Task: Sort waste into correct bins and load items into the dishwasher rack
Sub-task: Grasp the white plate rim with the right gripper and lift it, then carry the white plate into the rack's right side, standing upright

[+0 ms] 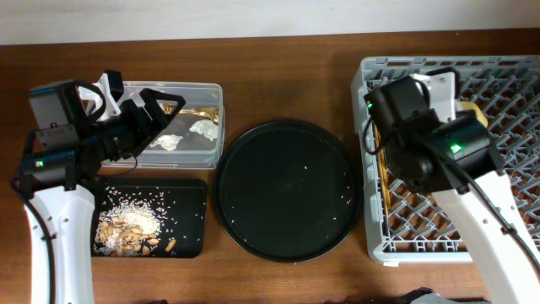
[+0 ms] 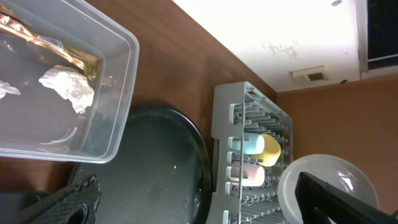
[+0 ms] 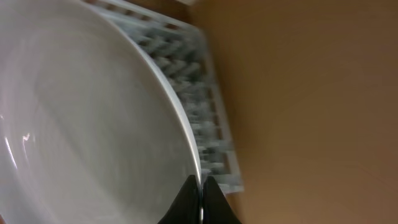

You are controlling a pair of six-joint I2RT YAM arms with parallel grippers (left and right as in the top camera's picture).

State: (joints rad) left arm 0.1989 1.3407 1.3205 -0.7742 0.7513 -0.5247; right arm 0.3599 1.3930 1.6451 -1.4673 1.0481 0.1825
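The right gripper pinches the rim of the pale plate, held on edge over the dishwasher rack. Next, I think, it should seat the plate between pegs, then let go. The left gripper hangs wide open and empty above the clear tub.

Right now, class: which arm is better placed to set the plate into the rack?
Right. The right hand is shut on the plate rim, above the rack. The left hand hangs open over the tub, far from both.
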